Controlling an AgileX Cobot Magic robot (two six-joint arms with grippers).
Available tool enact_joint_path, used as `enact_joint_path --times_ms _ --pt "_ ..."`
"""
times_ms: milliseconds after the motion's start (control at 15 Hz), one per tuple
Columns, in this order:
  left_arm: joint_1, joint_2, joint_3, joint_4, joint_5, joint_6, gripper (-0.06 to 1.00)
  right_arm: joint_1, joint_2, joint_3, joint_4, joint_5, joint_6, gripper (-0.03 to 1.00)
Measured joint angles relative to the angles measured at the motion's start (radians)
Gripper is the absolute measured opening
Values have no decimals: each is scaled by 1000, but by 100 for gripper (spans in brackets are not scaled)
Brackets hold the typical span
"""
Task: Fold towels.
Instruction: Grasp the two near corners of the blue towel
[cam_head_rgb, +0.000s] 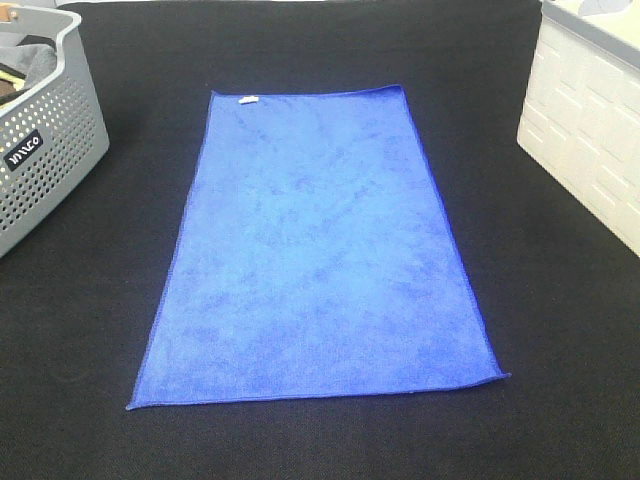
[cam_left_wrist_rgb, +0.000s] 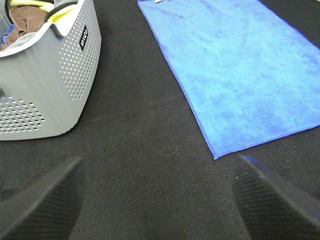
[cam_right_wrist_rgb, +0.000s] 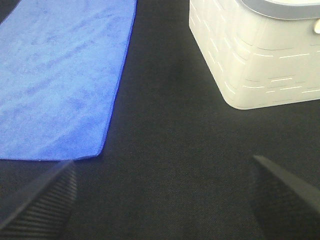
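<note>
On the black tabletop, the blue towel lies flat, no fold yet made; left gripper and right gripper hover open and empty.

A blue towel lies flat mid-way on the black worktop, a grey perforated basket near its far left corner, and a white bin near its far right corner.

Your royal-blue microfibre towel, spread flat and unfolded in a single layer, long side running away from you, stitched edges straight, small white tag at its far left corner, centred on the black mat.
</note>
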Motion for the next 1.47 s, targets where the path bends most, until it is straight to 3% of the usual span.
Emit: enact_joint_path --times_ms 1467 --pt "0 0 0 0 0 0 77 0 0 0 0 0 0 86"
